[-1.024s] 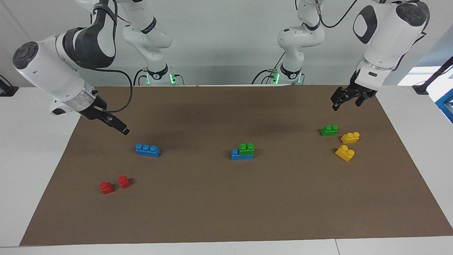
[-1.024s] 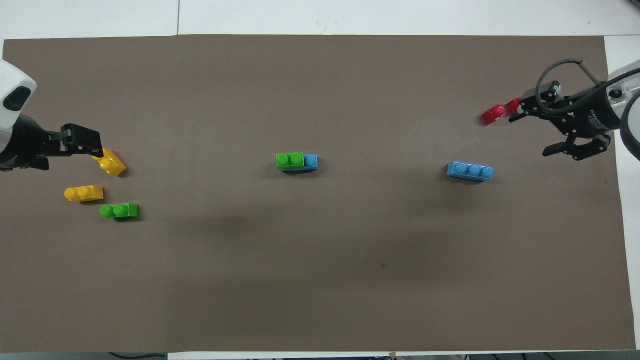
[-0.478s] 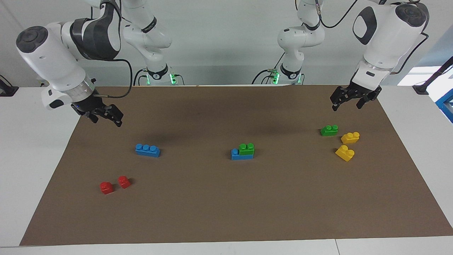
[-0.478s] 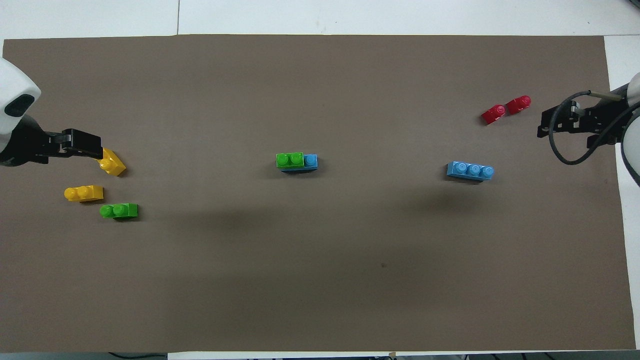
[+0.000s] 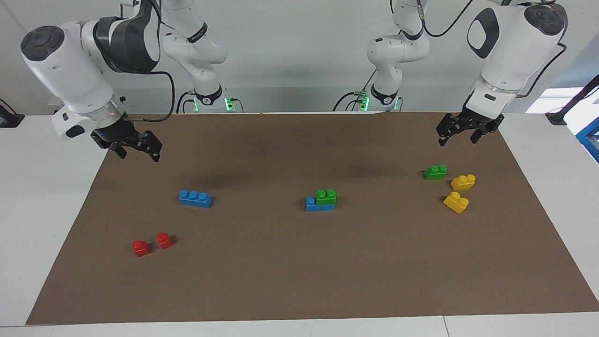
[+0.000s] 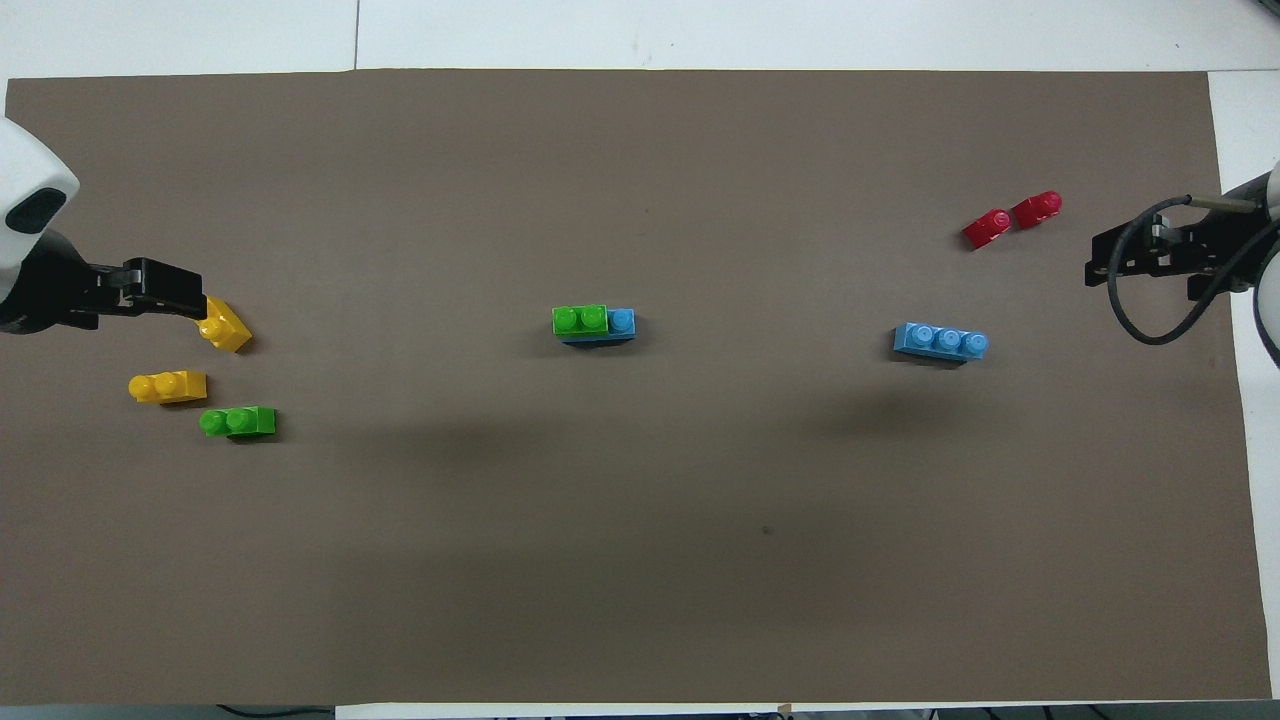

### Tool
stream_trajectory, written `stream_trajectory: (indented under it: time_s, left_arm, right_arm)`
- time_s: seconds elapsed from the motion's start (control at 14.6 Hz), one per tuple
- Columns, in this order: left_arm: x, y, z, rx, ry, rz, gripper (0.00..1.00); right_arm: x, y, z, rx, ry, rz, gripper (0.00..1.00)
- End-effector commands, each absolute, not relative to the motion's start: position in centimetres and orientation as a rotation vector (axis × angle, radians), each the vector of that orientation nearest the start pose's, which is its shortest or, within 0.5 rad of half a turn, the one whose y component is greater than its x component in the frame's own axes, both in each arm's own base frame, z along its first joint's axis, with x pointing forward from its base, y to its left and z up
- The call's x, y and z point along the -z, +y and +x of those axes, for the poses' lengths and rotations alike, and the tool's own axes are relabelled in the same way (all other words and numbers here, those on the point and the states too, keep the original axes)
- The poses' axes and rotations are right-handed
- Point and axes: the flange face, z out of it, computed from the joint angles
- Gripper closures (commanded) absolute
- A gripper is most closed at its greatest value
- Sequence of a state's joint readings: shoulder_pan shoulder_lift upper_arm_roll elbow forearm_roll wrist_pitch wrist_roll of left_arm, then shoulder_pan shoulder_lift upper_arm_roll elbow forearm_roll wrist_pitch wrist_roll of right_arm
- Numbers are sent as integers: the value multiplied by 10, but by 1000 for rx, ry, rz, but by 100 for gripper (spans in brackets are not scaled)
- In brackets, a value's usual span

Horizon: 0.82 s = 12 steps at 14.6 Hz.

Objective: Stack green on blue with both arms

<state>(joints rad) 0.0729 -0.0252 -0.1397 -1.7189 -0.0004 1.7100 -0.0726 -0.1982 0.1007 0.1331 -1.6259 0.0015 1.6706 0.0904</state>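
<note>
Stack one done: green brick (image 5: pixel 325 196) sits on blue brick (image 5: pixel 320 204) mid-surface, well apart from both tools; second green (image 5: pixel 435 172) lies loose below left tool (image 5: pixel 461 133), second blue (image 5: pixel 195 198) below right tool (image 5: pixel 135 149); both tools open, empty, raised.
</note>
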Motion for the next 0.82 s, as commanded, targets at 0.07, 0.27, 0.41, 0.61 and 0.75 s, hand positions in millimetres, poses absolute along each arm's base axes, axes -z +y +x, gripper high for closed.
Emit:
stream_trajectory:
  time_s: [0.07,0.27,0.41,0.61,0.75]
  left_arm:
    - [-590,-35,546,15,-1,-3156,0]
    - [-587,-34,546,6,1,-3154,0]
    - [-587,-34,546,5,1,-3154,0]
    - [-586,-37,546,5,9,-3154,0]
    - [-587,-37,546,8,9,-3154,0]
  right_arm:
    - [-554,-43,581,-96,166,-3158,0]
    - [-554,-43,581,-94,160,-3168,0]
    - [-555,-42,581,-92,157,-3170,0]
    - [-563,-43,584,-60,152,-3179,0]
    - [-564,-43,584,-57,90,-3208,0]
